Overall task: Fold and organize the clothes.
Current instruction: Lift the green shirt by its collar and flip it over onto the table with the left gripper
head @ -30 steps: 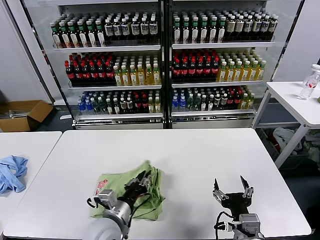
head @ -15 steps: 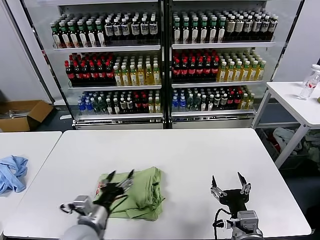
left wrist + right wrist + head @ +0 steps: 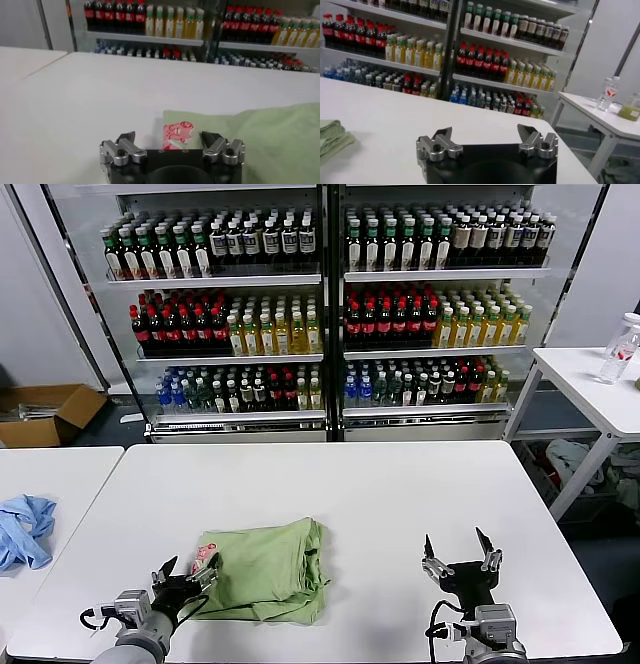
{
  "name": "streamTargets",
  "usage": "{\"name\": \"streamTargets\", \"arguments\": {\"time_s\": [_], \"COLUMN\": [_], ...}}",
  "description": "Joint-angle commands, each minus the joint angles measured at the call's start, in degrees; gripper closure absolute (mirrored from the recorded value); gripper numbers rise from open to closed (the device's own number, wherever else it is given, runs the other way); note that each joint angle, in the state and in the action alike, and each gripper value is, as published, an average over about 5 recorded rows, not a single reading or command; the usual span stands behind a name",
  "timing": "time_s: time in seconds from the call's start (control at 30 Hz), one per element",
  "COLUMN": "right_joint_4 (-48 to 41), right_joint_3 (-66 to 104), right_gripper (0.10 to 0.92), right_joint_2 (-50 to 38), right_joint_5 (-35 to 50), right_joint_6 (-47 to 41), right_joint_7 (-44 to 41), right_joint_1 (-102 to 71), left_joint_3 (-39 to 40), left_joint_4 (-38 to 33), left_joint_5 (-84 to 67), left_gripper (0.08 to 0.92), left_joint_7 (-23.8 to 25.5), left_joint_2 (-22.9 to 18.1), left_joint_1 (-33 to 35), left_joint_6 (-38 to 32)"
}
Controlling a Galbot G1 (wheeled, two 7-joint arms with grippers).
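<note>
The light green polo shirt [image 3: 265,569] is seen lying folded into a compact bundle on the white surface [image 3: 380,494], toward the near edge and left of centre in the head view. A patch of its red-and-white printed graphic [image 3: 205,561] is exposed at the left end of the bundle, and the same patch [image 3: 177,136] is shown in the left wrist view.

The left end effector [image 3: 184,576] is positioned low, just beside the left end of the shirt. Its fingers are spread wide and nothing is held between them. In the left wrist view the left end effector [image 3: 172,137] is shown with the printed corner lying in the gap ahead of its tips; whether a fingertip touches the fabric cannot be told.

The right end effector [image 3: 462,550] is held over bare surface to the right, well apart from the shirt. Its fingers are likewise spread wide and empty, as is confirmed in the right wrist view [image 3: 487,134], where an edge of the green shirt [image 3: 332,136] is seen at the left side.

A crumpled light blue cloth [image 3: 24,529] is seen on a separate surface at the left. Refrigerated shelves of bottles [image 3: 320,314] are seen behind.
</note>
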Motion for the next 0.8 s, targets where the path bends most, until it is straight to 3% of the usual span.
{"name": "streamTargets", "arguments": {"time_s": [0.03, 0.2, 0.8], "right_joint_4": [-0.3, -0.1, 0.0], "right_joint_3": [0.0, -0.1, 0.3], "right_gripper": [0.202, 0.203, 0.203], "right_joint_2": [0.2, 0.5, 0.3], "right_joint_5": [-0.1, -0.4, -0.8], "right_joint_6": [0.1, 0.2, 0.5], "right_joint_7": [0.0, -0.1, -0.2], "right_joint_1": [0.1, -0.4, -1.1], "left_joint_3": [-1.2, -0.6, -1.2], "left_joint_4": [2.6, 2.6, -0.9], "left_joint_5": [-1.7, -2.8, -3.6], "left_gripper": [0.177, 0.235, 0.752], "left_joint_7": [1.3, 2.0, 2.8], "left_joint_2": [0.0, -0.6, -1.2], "left_joint_1": [0.9, 0.9, 1.2], "left_joint_6": [1.2, 1.0, 0.0]}}
